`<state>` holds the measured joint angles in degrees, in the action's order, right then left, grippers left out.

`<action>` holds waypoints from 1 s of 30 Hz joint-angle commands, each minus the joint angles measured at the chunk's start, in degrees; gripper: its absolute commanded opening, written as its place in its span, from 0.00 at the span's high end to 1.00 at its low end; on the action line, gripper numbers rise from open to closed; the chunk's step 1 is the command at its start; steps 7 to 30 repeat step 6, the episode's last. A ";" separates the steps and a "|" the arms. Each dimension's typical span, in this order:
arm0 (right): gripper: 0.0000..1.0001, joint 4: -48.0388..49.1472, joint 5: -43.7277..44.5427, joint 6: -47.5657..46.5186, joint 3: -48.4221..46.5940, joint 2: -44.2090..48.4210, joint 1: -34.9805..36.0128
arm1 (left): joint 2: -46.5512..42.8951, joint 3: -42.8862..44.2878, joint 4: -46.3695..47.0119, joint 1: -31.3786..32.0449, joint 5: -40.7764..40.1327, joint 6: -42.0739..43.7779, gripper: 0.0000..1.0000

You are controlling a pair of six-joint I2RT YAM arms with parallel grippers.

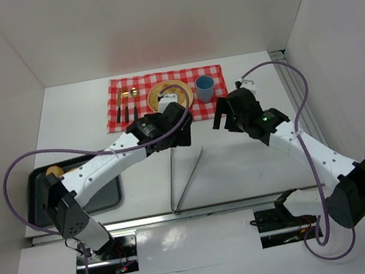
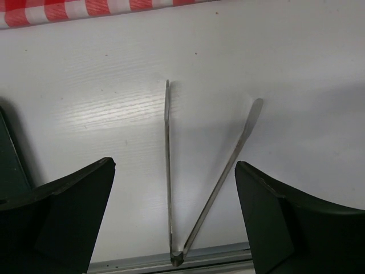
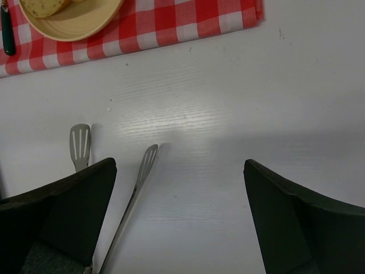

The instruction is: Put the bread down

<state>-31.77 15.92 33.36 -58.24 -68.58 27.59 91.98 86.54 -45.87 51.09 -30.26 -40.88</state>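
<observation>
A piece of bread point(image 1: 168, 97) lies on the yellow plate point(image 1: 183, 101) on the red checked cloth point(image 1: 117, 95); the right wrist view shows it at the top left point(image 3: 44, 5) on the plate point(image 3: 80, 23). Another roll point(image 1: 54, 172) sits in the dark tray point(image 1: 109, 197) at the left. My left gripper point(image 1: 181, 136) is open and empty, above the steel tongs point(image 2: 169, 171). My right gripper point(image 1: 225, 118) is open and empty over bare table, just right of the tongs' tips point(image 3: 147, 158).
The open tongs point(image 1: 185, 178) lie on the table in a V, hinge at the near edge. A blue cup point(image 1: 205, 88) stands right of the plate and cutlery point(image 1: 126, 109) left of it. White walls enclose the table.
</observation>
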 commanded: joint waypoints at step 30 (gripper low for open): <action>0.00 -0.75 2.09 0.21 -1.09 1.87 -0.35 | -5.67 -4.18 3.06 -8.02 4.59 3.18 0.04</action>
